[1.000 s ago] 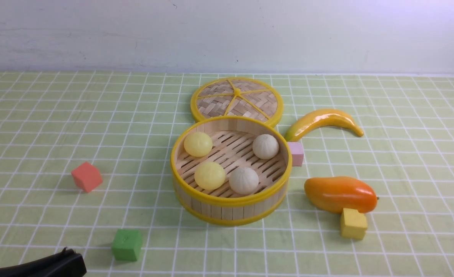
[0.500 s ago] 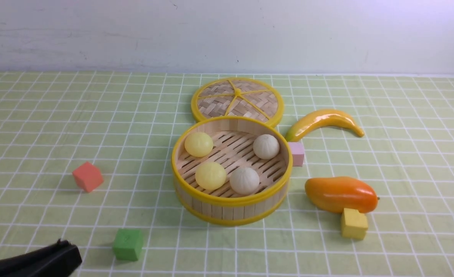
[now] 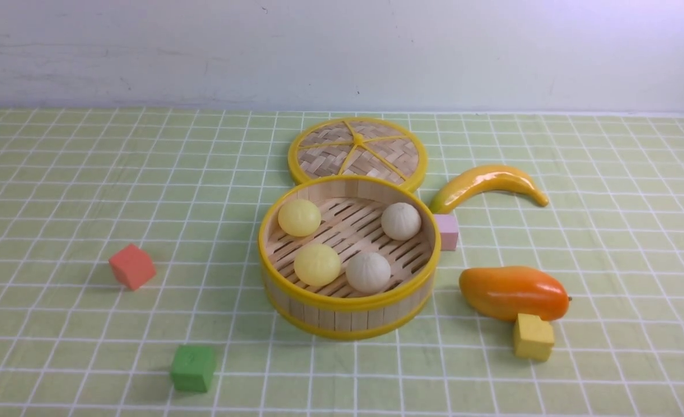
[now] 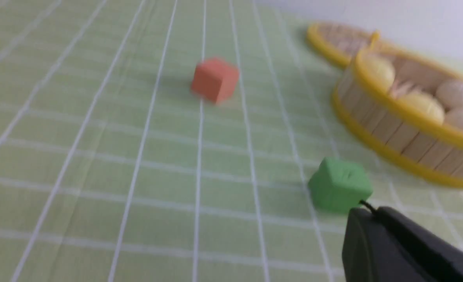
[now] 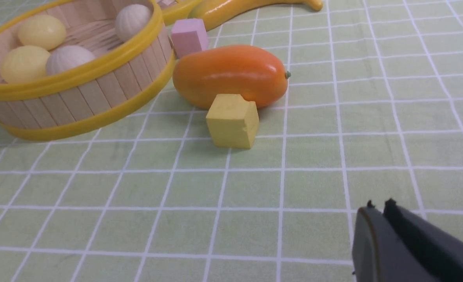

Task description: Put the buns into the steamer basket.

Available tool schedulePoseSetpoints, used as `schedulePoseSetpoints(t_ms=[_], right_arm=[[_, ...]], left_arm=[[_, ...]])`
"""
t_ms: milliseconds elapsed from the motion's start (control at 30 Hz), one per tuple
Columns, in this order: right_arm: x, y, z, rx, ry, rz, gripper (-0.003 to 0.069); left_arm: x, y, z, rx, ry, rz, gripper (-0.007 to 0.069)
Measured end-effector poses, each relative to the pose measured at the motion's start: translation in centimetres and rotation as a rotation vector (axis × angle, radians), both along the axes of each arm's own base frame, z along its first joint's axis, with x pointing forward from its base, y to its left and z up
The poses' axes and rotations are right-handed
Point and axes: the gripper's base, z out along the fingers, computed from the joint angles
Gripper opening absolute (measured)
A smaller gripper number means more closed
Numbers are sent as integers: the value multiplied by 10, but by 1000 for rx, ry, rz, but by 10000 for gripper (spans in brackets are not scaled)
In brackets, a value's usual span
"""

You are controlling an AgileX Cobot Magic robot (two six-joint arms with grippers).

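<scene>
Already inside steamer basket: buns, probably light, smooth, slippery; best pinched across domes. Both grippers closed, empty, near six o'clock.

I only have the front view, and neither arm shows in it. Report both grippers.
Observer: In the left wrist view, the left gripper is close beside the green cube, jaws together, holding nothing.
Operator: Now the right one.
Observer: In the right wrist view, the right gripper is over bare cloth, well short of the yellow cube, jaws together and empty.
</scene>
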Motion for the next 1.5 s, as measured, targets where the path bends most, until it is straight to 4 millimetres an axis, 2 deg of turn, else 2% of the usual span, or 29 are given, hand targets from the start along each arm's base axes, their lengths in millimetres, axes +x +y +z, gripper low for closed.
schedulePoseSetpoints(t_ms=[133, 1500], right_arm=[[0, 0, 0, 0, 0, 0, 38], [0, 0, 0, 1, 0, 0, 60]], left_arm=[[-1, -1, -3, -25, 41, 0, -13], [-1, -1, -3, -45, 42, 3, -13]])
